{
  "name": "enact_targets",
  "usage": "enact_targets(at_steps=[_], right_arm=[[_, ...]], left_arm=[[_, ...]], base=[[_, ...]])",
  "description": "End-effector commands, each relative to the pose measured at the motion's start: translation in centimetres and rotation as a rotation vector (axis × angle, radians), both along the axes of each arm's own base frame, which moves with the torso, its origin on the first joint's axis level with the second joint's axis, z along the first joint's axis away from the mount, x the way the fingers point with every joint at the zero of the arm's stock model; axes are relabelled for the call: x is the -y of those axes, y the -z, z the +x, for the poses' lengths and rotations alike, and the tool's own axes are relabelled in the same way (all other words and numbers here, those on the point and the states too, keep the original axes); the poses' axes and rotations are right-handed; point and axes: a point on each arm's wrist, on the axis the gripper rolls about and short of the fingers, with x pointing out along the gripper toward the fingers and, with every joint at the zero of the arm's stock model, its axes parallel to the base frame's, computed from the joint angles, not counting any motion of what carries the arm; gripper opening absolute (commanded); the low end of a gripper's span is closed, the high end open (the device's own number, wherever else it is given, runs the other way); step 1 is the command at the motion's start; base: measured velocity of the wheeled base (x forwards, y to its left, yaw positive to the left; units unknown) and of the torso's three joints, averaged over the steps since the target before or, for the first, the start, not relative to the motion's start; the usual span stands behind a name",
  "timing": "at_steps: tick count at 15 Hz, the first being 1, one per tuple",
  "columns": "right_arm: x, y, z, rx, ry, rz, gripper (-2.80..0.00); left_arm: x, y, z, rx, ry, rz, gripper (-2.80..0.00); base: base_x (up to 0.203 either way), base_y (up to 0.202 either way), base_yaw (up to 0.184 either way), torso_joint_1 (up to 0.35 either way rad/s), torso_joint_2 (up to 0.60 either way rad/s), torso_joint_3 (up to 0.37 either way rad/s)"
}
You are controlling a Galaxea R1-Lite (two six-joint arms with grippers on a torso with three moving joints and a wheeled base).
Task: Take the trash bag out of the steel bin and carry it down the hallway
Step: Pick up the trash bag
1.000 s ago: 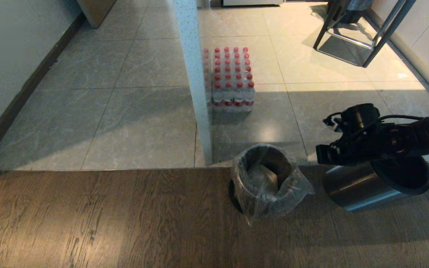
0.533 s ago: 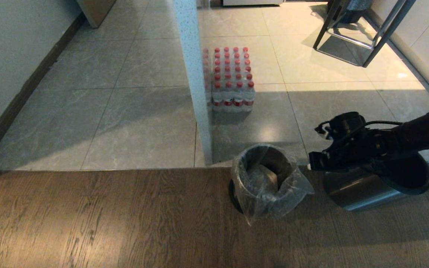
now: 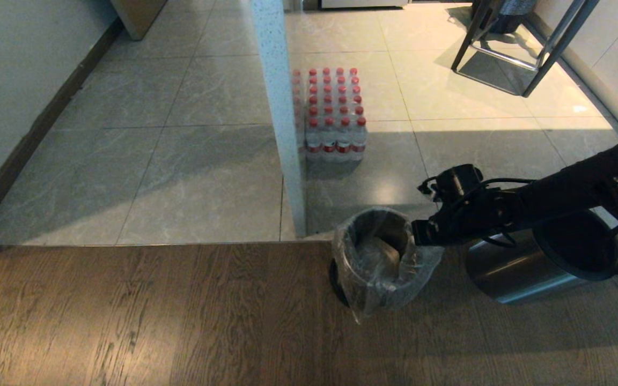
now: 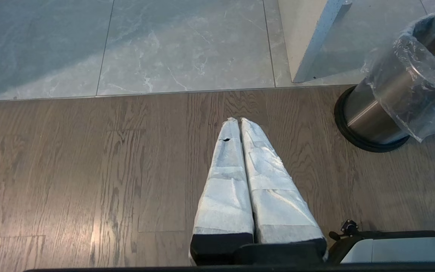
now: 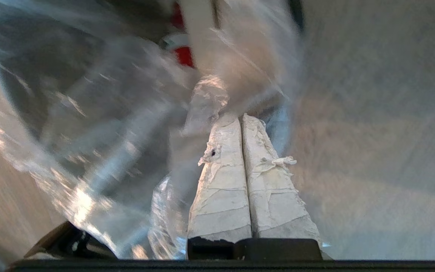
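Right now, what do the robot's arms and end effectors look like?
The right arm is matte black with loose black cables looping at the wrist. Both the right end effector and left end effector have two long tapered fingers wrapped in worn white tape over black bases.

The right end effector (image 3: 415, 234) swung left from above the upright steel bin (image 3: 523, 271) to the trash bag (image 3: 389, 262) rim, fingers closing together.

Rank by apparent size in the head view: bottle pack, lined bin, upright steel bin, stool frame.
1. Upright steel bin, partly behind the right arm.
2. Lined bin with its trash bag.
3. Bottle pack and stool frame: similar, unranked; both sit farther away and the stool is cropped.
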Motion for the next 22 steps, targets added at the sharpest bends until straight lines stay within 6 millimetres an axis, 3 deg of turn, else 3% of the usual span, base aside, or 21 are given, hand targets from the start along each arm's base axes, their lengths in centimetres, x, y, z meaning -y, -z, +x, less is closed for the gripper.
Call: enact_targets(at_steps=[1, 5, 10, 14, 16, 18, 22], right_arm=[[-1.7, 1.1, 0.7, -0.005, -0.034, 0.000, -2.80], [-4.5, 2.0, 1.1, 0.002, -0.092, 0.001, -2.80], [-6.7, 2.0, 1.4, 0.008, -0.079, 0.059, -2.80], [-6.9, 0.3, 1.7, 0.058, -0.036, 0.123, -2.80], [-6.7, -1.6, 1.4, 0.107, -0.025, 0.141, -2.80], [-6.2, -3.8, 0.3, 0.138, -0.023, 0.151, -2.80], [-4.9, -5.1, -3.3, 0.081, -0.026, 0.126, -2.80]], left_arm=[[0.0, 0.0, 0.0, 0.000, 0.000, 0.000, -2.80], [0.0, 0.0, 0.0, 0.000, 0.000, 0.000, -2.80], [0.0, 0.0, 0.0, 0.000, 0.000, 0.000, -2.80], [0.0, 0.0, 0.0, 0.000, 0.000, 0.000, -2.80], [0.0, 0.0, 0.0, 0.000, 0.000, 0.000, -2.80], [0.0, 0.0, 0.0, 0.000, 0.000, 0.000, -2.80], [0.0, 0.0, 0.0, 0.000, 0.000, 0.000, -2.80]], base=[[0.000, 0.000, 0.000, 0.000, 0.00, 0.000], [0.000, 0.000, 0.000, 0.000, 0.00, 0.000], [0.000, 0.000, 0.000, 0.000, 0.00, 0.000], [0.000, 0.000, 0.000, 0.000, 0.00, 0.000], [0.000, 0.000, 0.000, 0.000, 0.00, 0.000], [0.000, 0.000, 0.000, 0.000, 0.00, 0.000], [0.000, 0.000, 0.000, 0.000, 0.00, 0.000]])
